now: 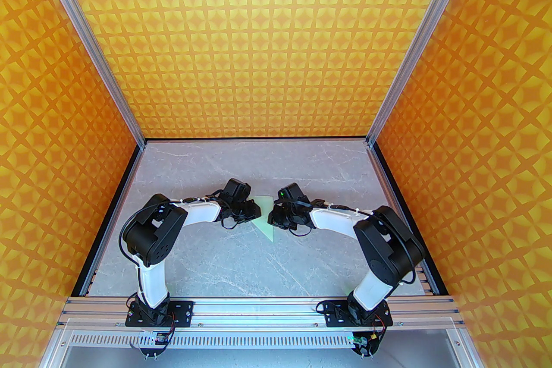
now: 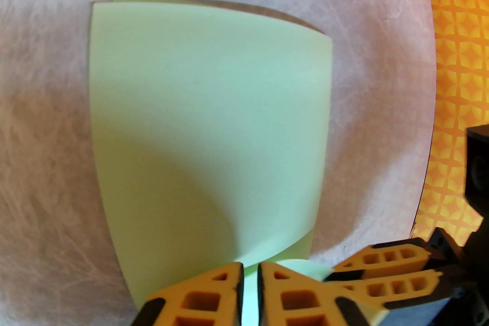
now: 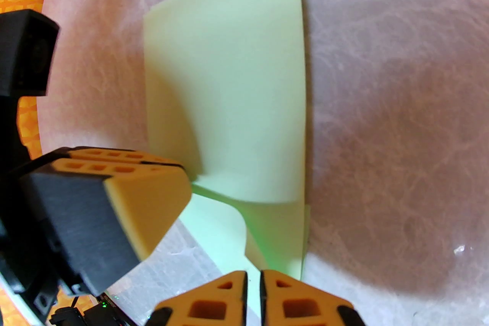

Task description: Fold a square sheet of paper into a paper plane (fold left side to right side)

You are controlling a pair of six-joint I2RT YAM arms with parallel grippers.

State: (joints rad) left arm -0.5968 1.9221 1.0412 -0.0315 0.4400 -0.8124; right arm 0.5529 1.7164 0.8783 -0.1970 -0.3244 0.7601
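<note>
So that the fold can be steered, your left gripper (image 2: 250, 266) pinches the sheet of paper (image 2: 206, 118); whether the jaws of your right gripper (image 3: 252, 275) hold it, you cannot tell.

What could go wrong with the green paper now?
The left gripper pinches the sheet of paper by one edge and the top layer bulges up, so a tug might rip or crumple it. The layers' far edges don't line up, so the fold may end crooked.
</note>
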